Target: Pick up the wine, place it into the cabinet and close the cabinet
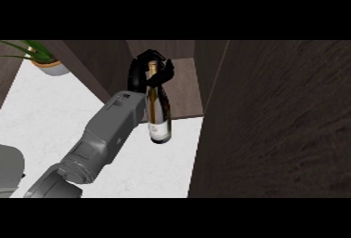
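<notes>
Cabinet (185,100) mouth is narrow — its open door (281,121) walls the right, white counter (41,111) lies free leftward.

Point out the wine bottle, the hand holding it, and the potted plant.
wine bottle (159,124): head view, on its lower body at the label.
hand (152,65): head view, on the black fingers curled round the bottle's neck.
potted plant (52,67): head view, on its pot.

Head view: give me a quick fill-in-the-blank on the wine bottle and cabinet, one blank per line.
1. The hand is curled round the wine bottle's ____.
2. The bottle's label sits near its ____ end.
3. The cabinet door stands ____.
4. At the view's upper left stands a potted ____.

Missing words: neck; lower; open; plant
</notes>
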{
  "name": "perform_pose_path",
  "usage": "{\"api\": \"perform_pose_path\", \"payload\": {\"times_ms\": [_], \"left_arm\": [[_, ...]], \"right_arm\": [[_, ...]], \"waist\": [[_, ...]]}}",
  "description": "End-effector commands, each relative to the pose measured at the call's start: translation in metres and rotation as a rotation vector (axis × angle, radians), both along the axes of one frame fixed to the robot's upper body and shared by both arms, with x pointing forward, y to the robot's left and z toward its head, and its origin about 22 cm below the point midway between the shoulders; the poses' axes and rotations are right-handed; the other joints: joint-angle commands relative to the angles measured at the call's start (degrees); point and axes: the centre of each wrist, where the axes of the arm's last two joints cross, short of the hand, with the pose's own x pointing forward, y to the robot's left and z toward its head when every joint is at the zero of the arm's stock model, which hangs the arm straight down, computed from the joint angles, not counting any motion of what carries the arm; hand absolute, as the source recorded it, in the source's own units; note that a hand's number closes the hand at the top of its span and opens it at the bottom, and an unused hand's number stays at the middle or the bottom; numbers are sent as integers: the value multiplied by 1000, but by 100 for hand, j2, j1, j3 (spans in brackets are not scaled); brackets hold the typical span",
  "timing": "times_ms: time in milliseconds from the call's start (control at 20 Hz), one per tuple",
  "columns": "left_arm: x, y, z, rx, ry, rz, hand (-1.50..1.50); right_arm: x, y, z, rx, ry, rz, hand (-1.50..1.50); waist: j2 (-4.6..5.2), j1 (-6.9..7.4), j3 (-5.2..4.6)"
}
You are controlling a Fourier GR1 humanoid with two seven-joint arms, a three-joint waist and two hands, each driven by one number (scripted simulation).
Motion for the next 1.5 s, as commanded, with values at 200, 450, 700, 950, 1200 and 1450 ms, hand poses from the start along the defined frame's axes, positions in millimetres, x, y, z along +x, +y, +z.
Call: {"api": "perform_pose_path", "payload": {"times_ms": [200, 450, 700, 950, 1200, 1450], "left_arm": [[6, 31, 1, 119, -66, 69, -150], [13, 21, 15, 151, -68, 100, -150], [23, 36, 35, 67, -121, 66, -150], [21, 12, 37, -44, -163, -20, -150], [21, -8, 46, -158, -220, -117, 150], [23, -8, 51, -211, -213, -208, -150]], "right_arm": [[-26, -7, 30, 71, 2, 73, -150], [-23, -1, 21, 79, 4, 90, -150], [-18, -4, 23, 84, -32, 79, -150], [-22, -5, 22, 66, -34, 75, -150], [-25, -8, 25, 65, -17, 79, -150], [-33, -10, 29, 79, 6, 62, -150]], "waist": [[34, -109, -15], [34, -89, -15], [92, -91, -24], [23, -59, -20], [1, -35, -17], [-77, 109, -9]]}}
